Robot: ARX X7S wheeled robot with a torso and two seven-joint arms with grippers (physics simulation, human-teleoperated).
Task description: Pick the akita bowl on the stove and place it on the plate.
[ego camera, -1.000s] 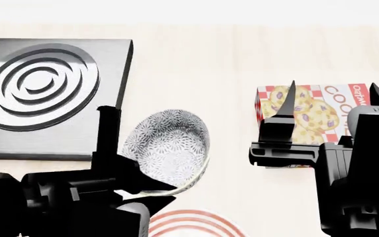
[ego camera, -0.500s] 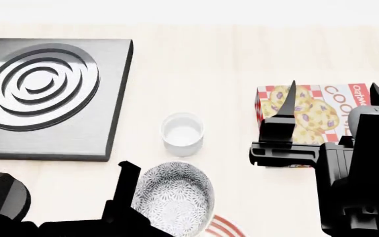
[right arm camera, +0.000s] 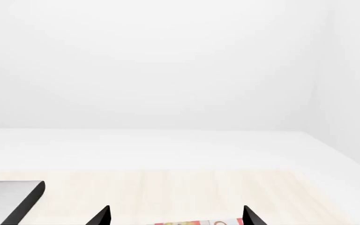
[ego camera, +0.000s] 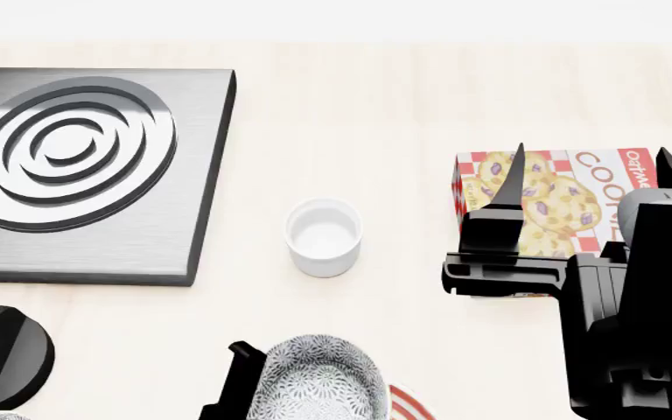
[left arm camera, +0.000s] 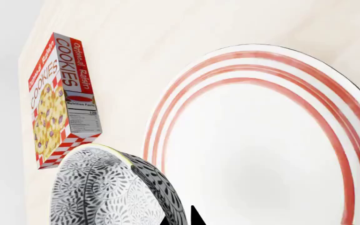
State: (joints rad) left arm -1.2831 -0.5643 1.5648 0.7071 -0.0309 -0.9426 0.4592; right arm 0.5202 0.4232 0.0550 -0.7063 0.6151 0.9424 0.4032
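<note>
My left gripper (left arm camera: 181,218) is shut on the rim of the akita bowl (ego camera: 318,383), a speckled black-and-white bowl held low at the near edge of the head view. In the left wrist view the akita bowl (left arm camera: 111,187) hangs beside and partly over the edge of the plate (left arm camera: 261,140), which is white with red rings. Only a sliver of the plate (ego camera: 408,405) shows in the head view. The stove (ego camera: 80,166) lies at the far left with nothing on its rings; its black knob (ego camera: 3,354) is nearer. My right gripper (ego camera: 593,175) hovers open over the right side, holding nothing.
A small plain white cup (ego camera: 323,236) stands between the stove and a cookie box (ego camera: 558,201). The cookie box lies flat under my right gripper. A white wall rises beyond the far edge of the light wooden counter (right arm camera: 186,187).
My left gripper has carried the bowl from beside the stove towards the near edge, by the plate, uncovering the white cup. The right arm has not moved.
</note>
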